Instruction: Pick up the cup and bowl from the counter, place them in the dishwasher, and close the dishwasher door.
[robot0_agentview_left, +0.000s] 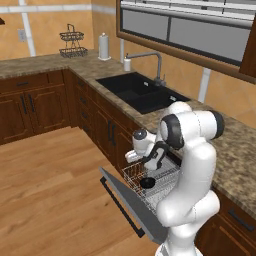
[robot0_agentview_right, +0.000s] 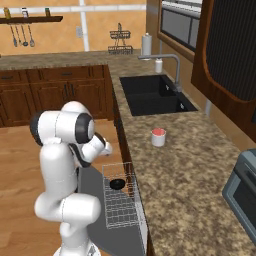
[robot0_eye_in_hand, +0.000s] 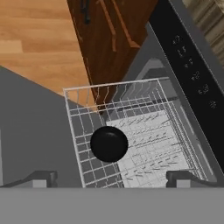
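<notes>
Speckled granite counter (robot0_agentview_right: 190, 185) runs along the right of the kitchen, with the black sink (robot0_agentview_right: 150, 95) set into it farther along. Below its near stretch the dishwasher door (robot0_agentview_left: 131, 207) hangs dropped open, and the white wire rack (robot0_eye_in_hand: 127, 135) is pulled out over it. Inside the rack sits the black bowl (robot0_eye_in_hand: 109, 144), resting on the wires on the rack's left side. Directly above the bowl hangs the gripper (robot0_eye_in_hand: 111, 178), its fingers spread wide apart, holding and touching nothing. On the counter between sink and rack stands the cup (robot0_agentview_right: 158, 137), upright, well apart from the gripper.
</notes>
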